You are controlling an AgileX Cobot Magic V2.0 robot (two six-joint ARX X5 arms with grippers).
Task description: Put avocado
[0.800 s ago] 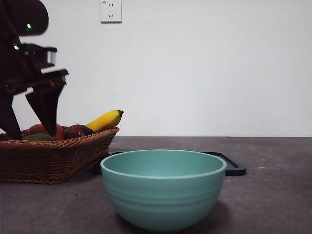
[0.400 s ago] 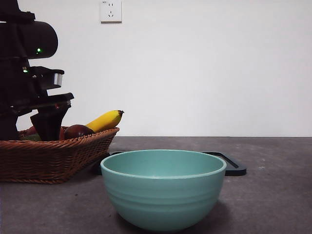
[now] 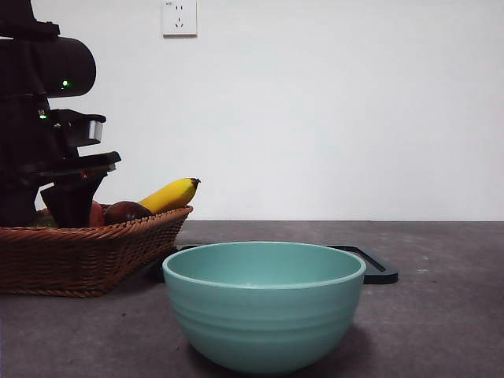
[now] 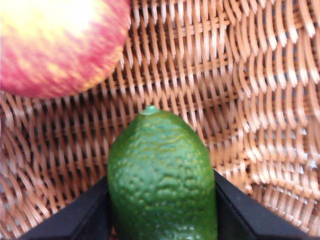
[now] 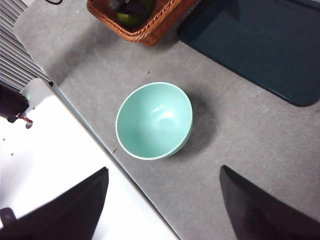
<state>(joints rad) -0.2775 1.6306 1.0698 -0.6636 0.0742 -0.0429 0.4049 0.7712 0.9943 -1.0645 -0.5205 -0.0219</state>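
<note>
My left gripper (image 4: 162,210) clamps the bumpy green avocado (image 4: 162,180) in the wicker basket (image 4: 260,100); red-yellow apple (image 4: 55,40) beside it.

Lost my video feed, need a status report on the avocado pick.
Left gripper down in the wicker basket, jaws either side of the avocado. Right gripper open, waiting off to the side of the teal bowl. Red apple close by, not touching.

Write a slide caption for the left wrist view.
Left gripper with its fingers on either side of the avocado in the wicker basket, a red apple beside it.
</note>
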